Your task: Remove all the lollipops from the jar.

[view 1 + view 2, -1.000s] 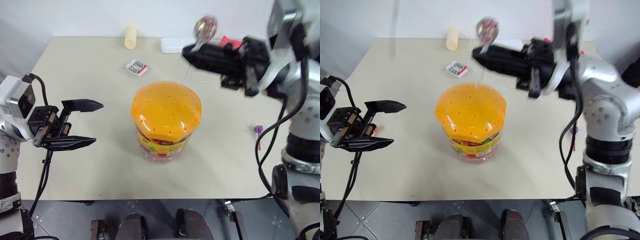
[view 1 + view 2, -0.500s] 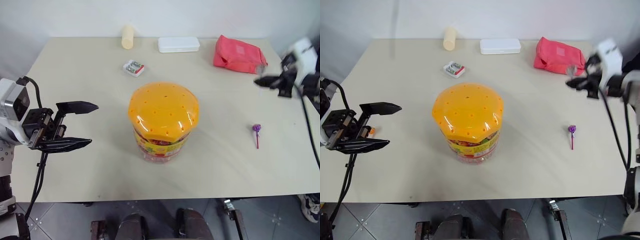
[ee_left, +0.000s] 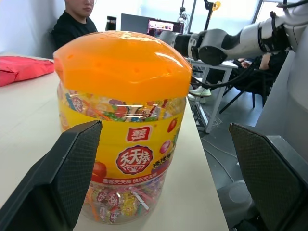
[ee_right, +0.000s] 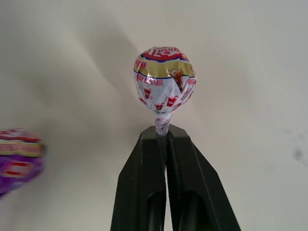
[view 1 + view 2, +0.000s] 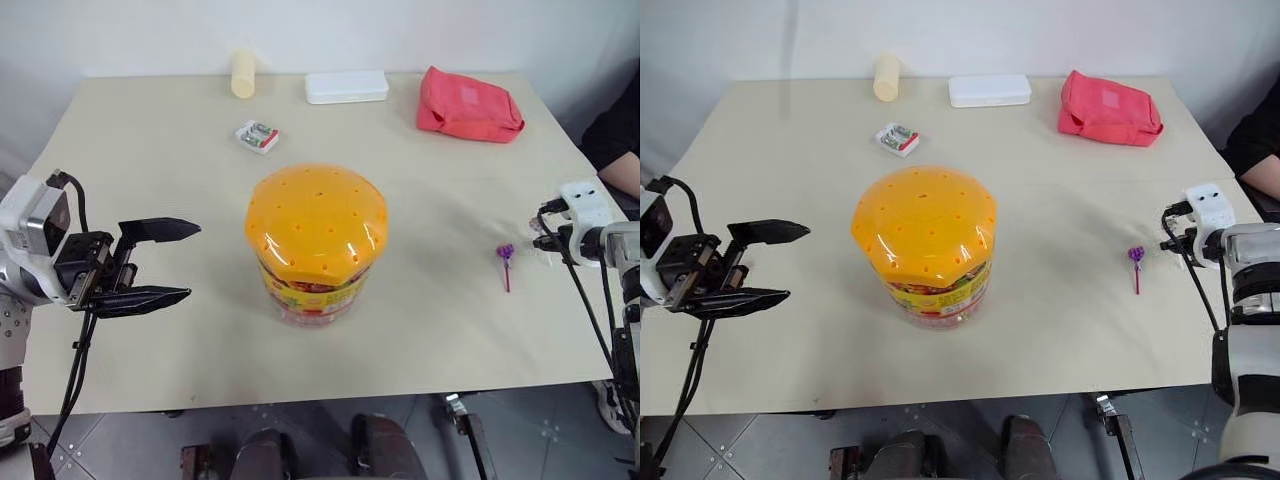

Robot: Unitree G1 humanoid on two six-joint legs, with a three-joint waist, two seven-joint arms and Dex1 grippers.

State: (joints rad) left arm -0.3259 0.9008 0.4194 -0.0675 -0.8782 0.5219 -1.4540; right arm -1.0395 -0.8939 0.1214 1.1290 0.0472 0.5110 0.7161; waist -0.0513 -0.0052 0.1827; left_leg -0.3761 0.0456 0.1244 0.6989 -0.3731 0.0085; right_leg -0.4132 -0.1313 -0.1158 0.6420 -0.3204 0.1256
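The right claw point(image 4: 166, 132) was clamped on the stick of a lollipop point(image 4: 165, 85) wrapped in white, red and gold. A purple-wrapped lollipop point(image 5: 506, 254) lay just beside it. The orange-lidded jar point(image 5: 316, 240) stood before the released left claw point(image 5: 160, 262).

A beige table point(image 5: 150, 130) is seen. The jar point(image 5: 316, 243) stands at centre; a purple lollipop point(image 5: 505, 256) lies right; along the top are laid a pale cylinder point(image 5: 242, 74), white case point(image 5: 346, 87), red pouch point(image 5: 468, 105), and a small packet point(image 5: 257, 136).
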